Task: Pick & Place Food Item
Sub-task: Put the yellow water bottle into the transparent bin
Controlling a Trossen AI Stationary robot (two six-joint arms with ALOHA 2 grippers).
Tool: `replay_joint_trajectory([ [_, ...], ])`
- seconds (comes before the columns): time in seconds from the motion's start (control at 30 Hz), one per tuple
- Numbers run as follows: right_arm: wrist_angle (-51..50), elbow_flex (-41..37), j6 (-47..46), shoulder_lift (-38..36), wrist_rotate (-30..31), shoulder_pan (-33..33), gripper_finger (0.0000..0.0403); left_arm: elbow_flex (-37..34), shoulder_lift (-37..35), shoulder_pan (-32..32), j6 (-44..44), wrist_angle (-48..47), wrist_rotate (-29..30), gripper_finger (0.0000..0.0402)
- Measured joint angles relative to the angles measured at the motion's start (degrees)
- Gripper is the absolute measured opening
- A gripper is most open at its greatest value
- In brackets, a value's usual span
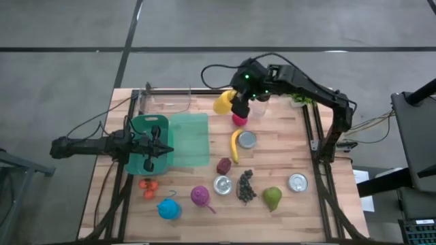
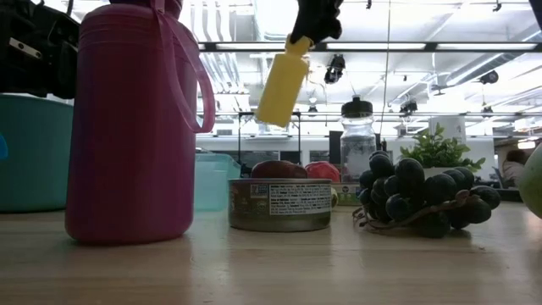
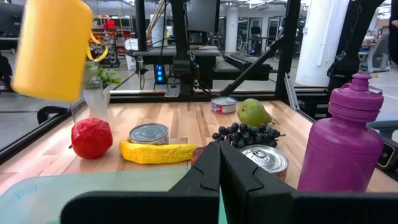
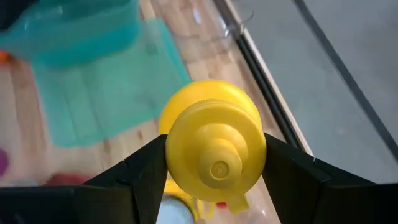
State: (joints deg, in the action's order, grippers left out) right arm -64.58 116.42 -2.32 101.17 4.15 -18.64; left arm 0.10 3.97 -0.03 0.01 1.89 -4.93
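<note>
A yellow squeeze bottle [image 1: 223,102] hangs high above the table's far middle, with my right gripper [image 1: 240,101] shut on it. In the low view the bottle [image 2: 284,80] slants down from the gripper [image 2: 313,21]. In the right wrist view its cap [image 4: 214,146] faces the camera. My left gripper [image 1: 160,146] is shut and level over the teal bin [image 1: 139,129] at the left, touching nothing. A teal lid [image 1: 191,139] lies flat beside the bin. My right gripper pinches the yellow bottle at its cap end [image 4: 186,134], one finger [image 4: 146,171] on each side. The fingers slant down from above. The bottle is lifted clear of the table and hangs tilted, its bottom end [image 2: 273,114] lowest.
On the wood lie a red apple [image 1: 239,120], a banana [image 1: 235,145], several cans [image 1: 247,139], grapes [image 1: 246,185], a pear [image 1: 272,198], a purple bottle [image 1: 199,196], a blue item [image 1: 169,208] and small red pieces [image 1: 148,184]. A clear container [image 1: 167,99] stands far left.
</note>
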Motion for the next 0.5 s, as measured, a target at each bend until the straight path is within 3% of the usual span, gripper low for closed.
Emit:
replay_joint_trajectory([
  [0.23,8.0,0.2,0.3,2.6,1.5,-1.7,0.0226,0.0,0.0,0.0,0.0,0.0,0.0,0.0001],
  [0.5,9.7,0.4,2.8,7.6,0.0,-7.6,0.0226,0.0,0.0,0.0,0.0,0.0,0.0,0.0001],
])
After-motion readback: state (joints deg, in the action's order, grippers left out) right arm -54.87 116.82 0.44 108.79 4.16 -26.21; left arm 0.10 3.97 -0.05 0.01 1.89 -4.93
